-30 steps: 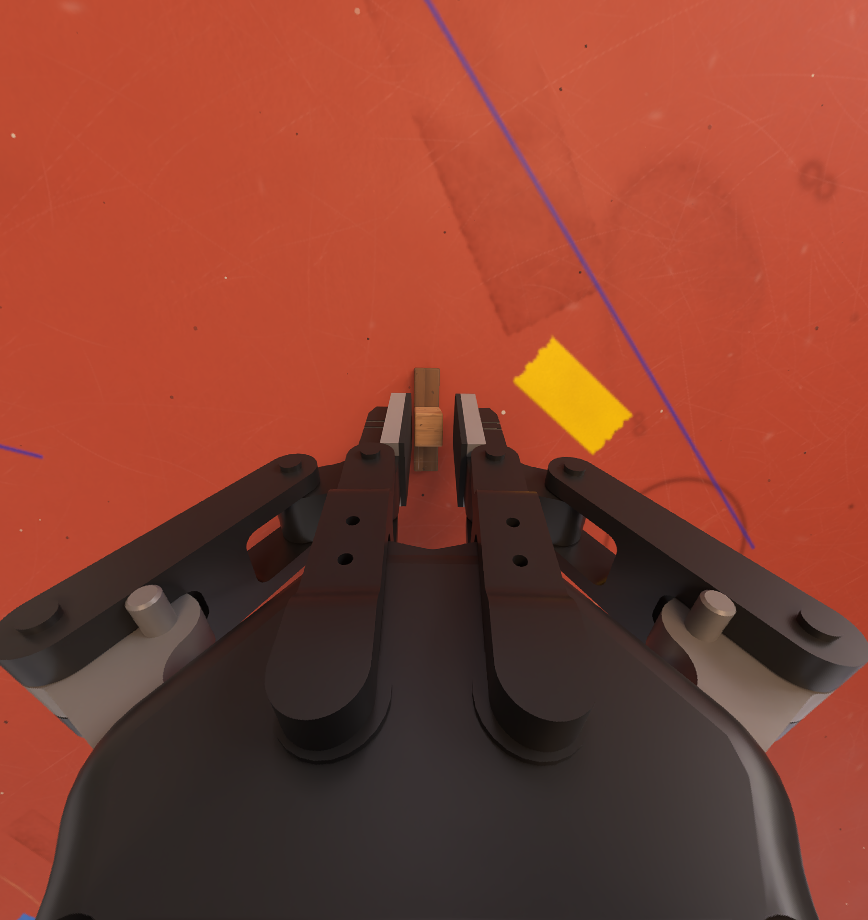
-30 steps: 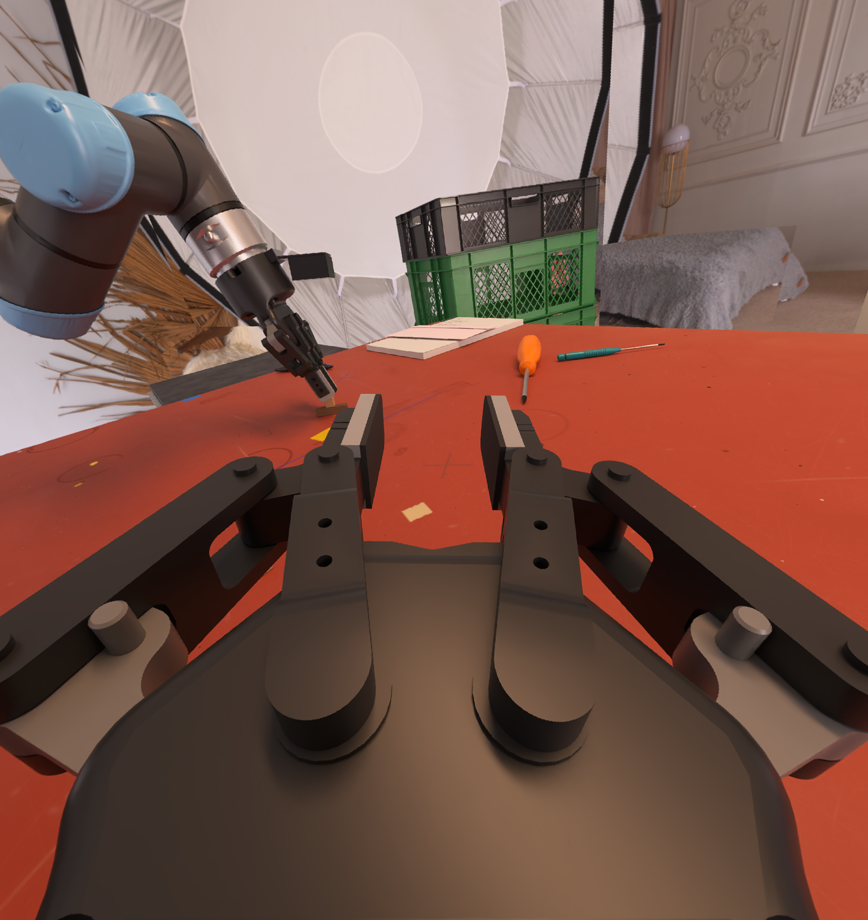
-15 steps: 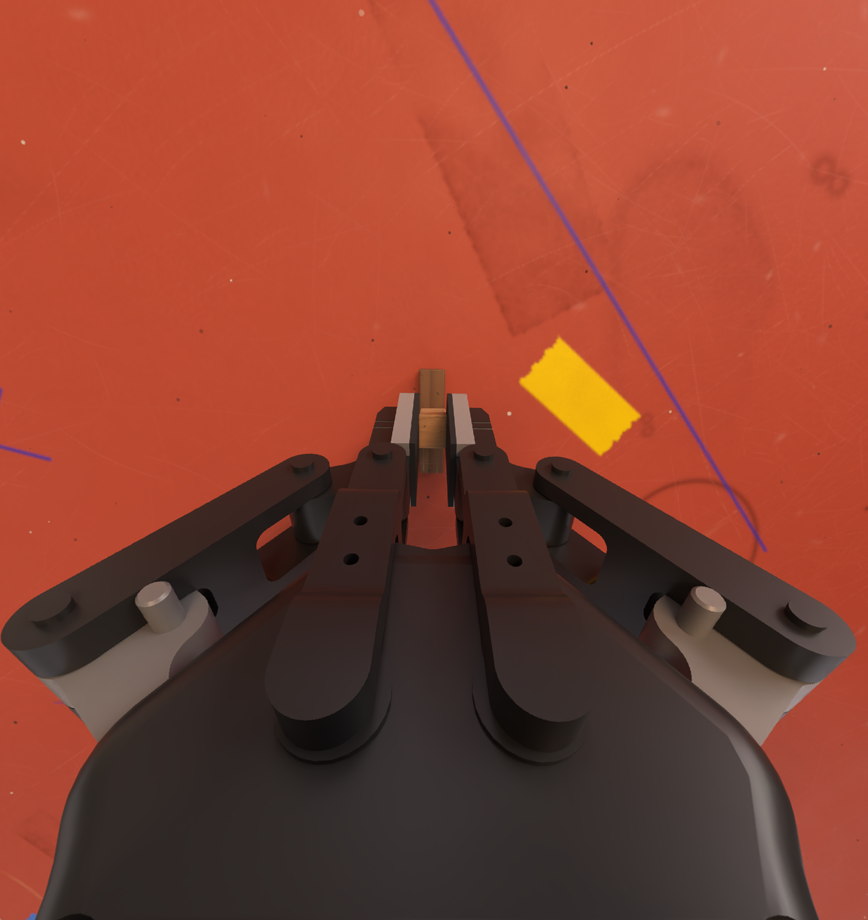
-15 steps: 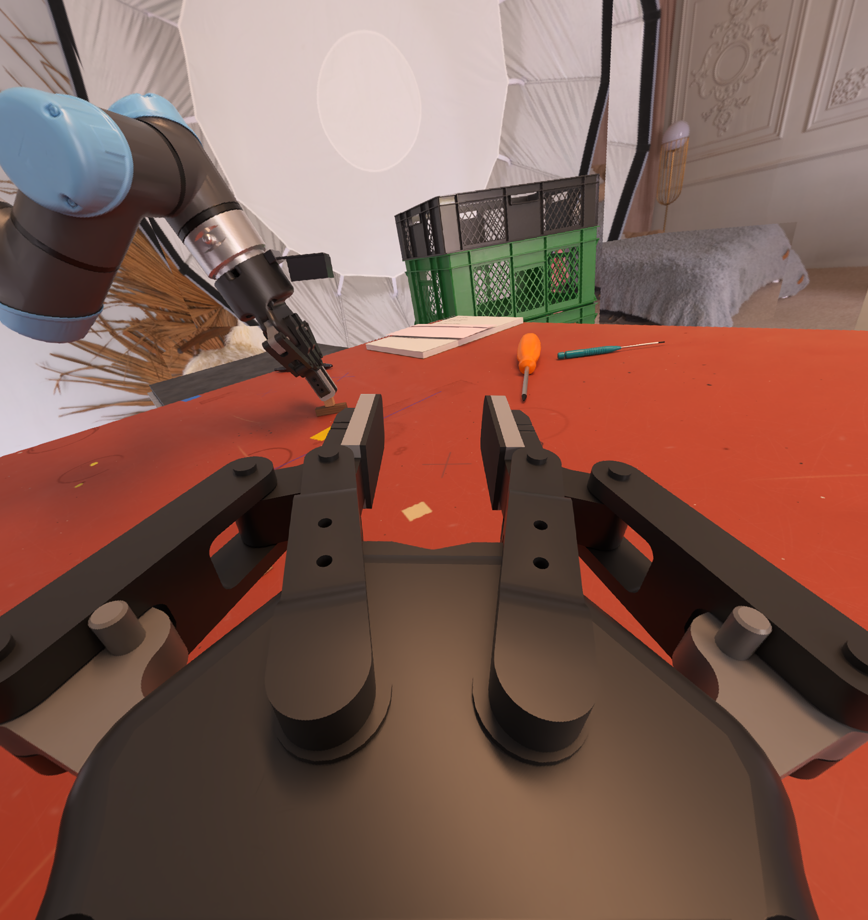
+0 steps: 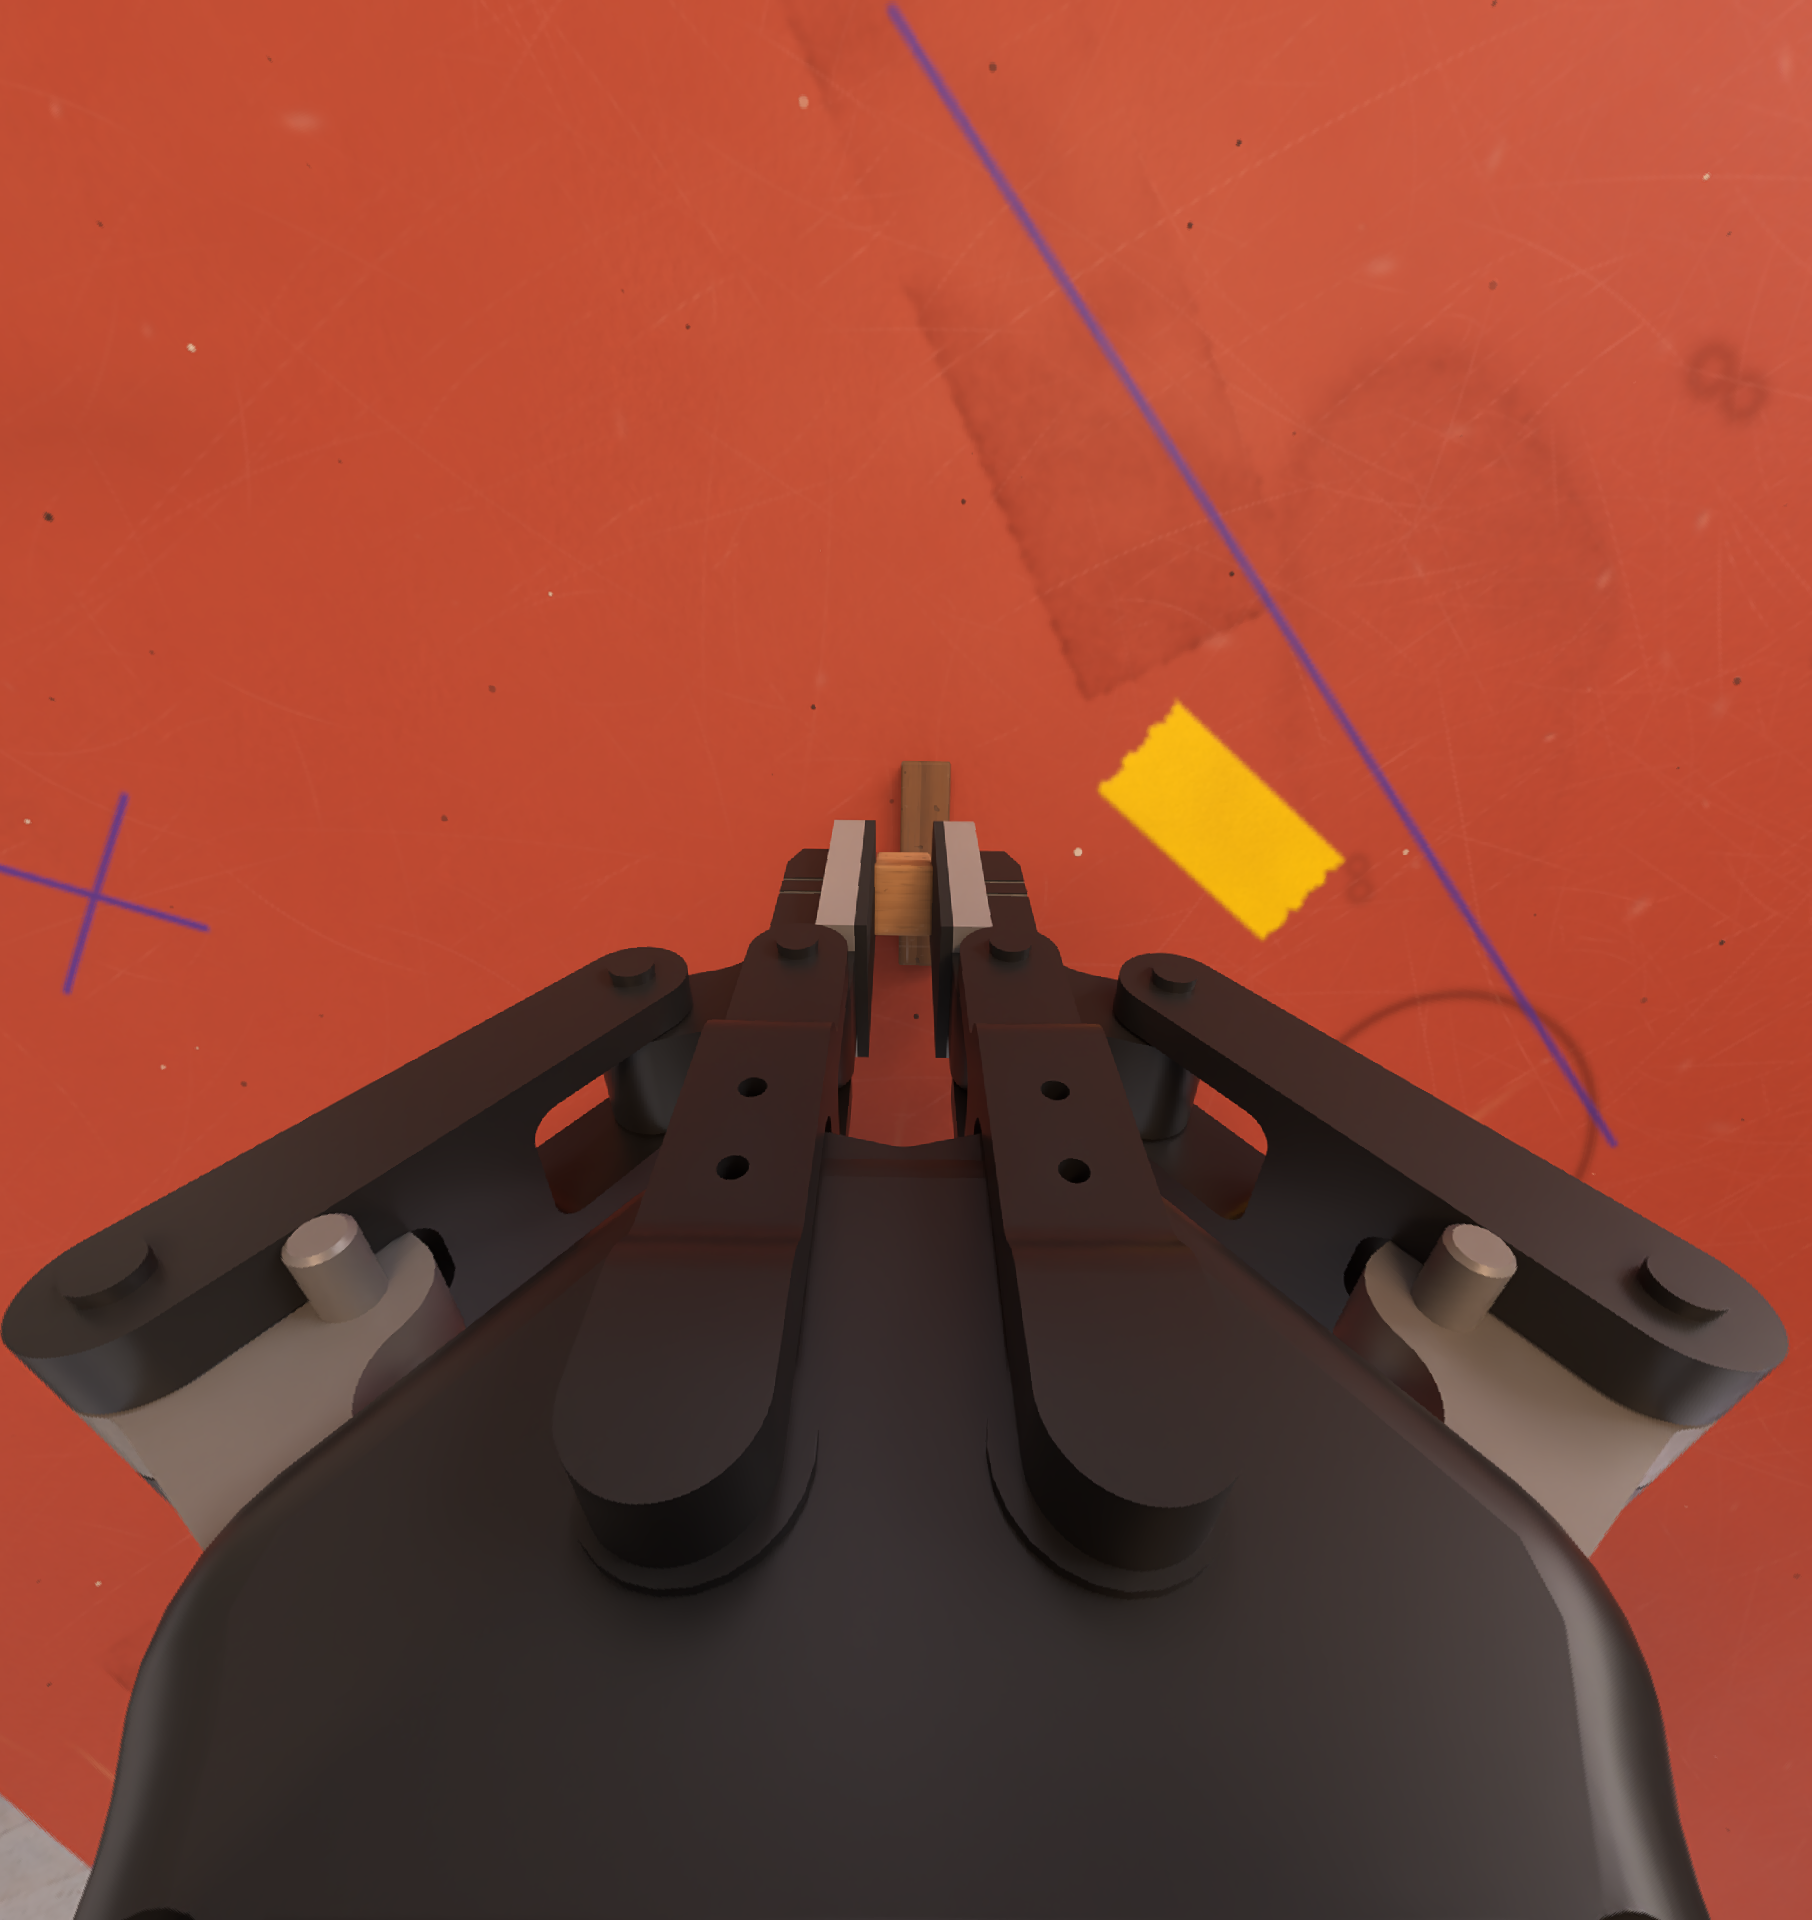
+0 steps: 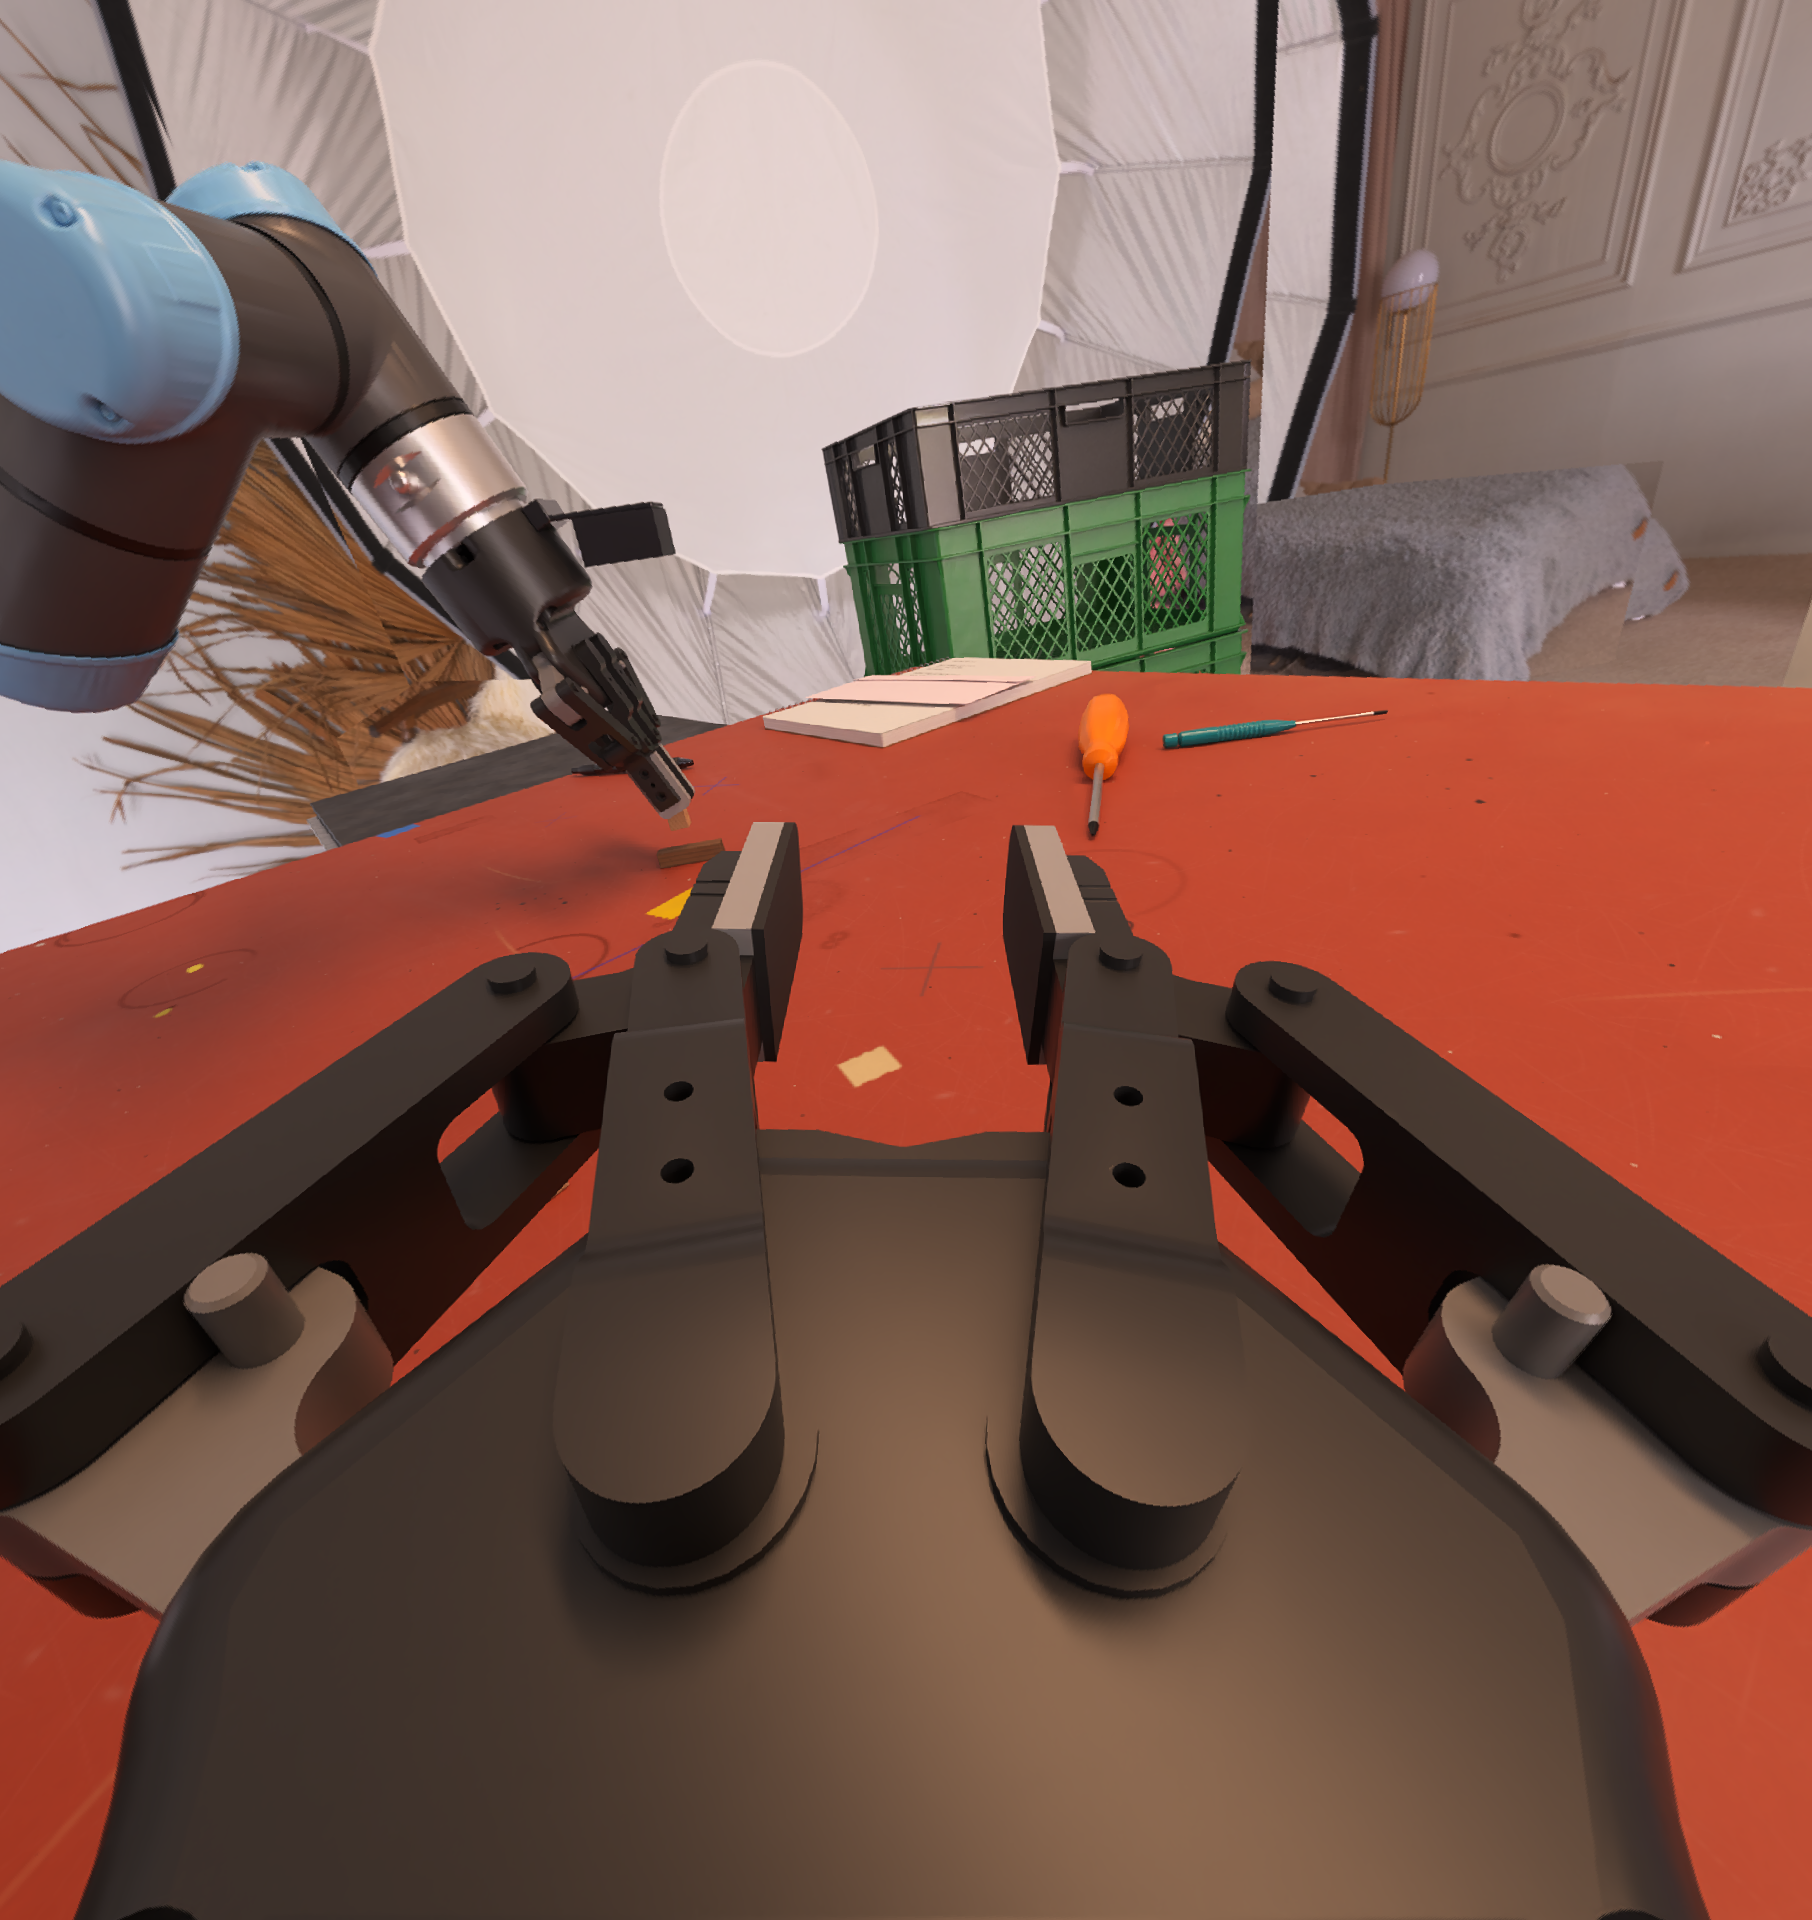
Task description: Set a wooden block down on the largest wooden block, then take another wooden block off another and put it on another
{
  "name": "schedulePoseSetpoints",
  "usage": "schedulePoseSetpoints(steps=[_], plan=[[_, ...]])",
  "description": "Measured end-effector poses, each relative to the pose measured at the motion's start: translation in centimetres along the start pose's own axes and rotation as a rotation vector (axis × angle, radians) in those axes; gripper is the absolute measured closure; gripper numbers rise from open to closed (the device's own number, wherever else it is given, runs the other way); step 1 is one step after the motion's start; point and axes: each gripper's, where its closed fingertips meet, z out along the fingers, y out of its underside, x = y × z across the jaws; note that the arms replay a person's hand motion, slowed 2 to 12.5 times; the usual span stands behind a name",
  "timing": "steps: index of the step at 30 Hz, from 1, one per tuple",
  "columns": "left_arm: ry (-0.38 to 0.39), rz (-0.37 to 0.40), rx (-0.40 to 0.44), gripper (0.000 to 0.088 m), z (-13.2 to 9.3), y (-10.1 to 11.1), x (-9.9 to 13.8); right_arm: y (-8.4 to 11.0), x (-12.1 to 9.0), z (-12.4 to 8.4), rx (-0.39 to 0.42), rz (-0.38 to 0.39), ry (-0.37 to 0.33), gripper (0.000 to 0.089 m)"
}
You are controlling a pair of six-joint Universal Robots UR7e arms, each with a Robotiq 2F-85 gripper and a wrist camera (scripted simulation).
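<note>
In the left wrist view my left gripper [image 5: 903, 888] is shut on a small light wooden block [image 5: 902, 891] and holds it above a longer dark wooden block [image 5: 925, 795] lying on the red table. In the right wrist view the left gripper [image 6: 673, 816] carries the light block [image 6: 680, 821] a little above the dark block [image 6: 689, 853]. My right gripper [image 6: 902, 914] is open and empty, low over the table, right of the dark block.
A yellow tape patch [image 5: 1222, 821] lies right of the blocks. At the table's far side are an orange screwdriver [image 6: 1101, 743], a teal screwdriver [image 6: 1266, 727] and a flat notebook [image 6: 923, 694]. Black and green crates [image 6: 1042, 520] stand behind the table.
My left gripper closed on the light block that sat on the dark block and has lifted it slightly off. The right gripper has not moved.
</note>
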Motion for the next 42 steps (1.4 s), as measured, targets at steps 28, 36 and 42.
schedulePoseSetpoints(steps=[28, 36, 42], plan=[[0.001, 0.075, 0.214, 0.0786, -6.4, -2.7, 3.2, 0.1, 0.0, 0.1, -0.005, -0.005, 0.000, 0.0540], [0.008, 0.124, 0.271, 0.0785, -8.6, -3.4, 5.2, 0.1, -0.1, 0.1, -0.006, -0.009, 0.000, 0.0540], [0.015, 0.166, 0.303, 0.0785, -10.0, -3.8, 6.9, 0.1, -0.1, 0.1, -0.007, -0.012, 0.000, 0.0540]])
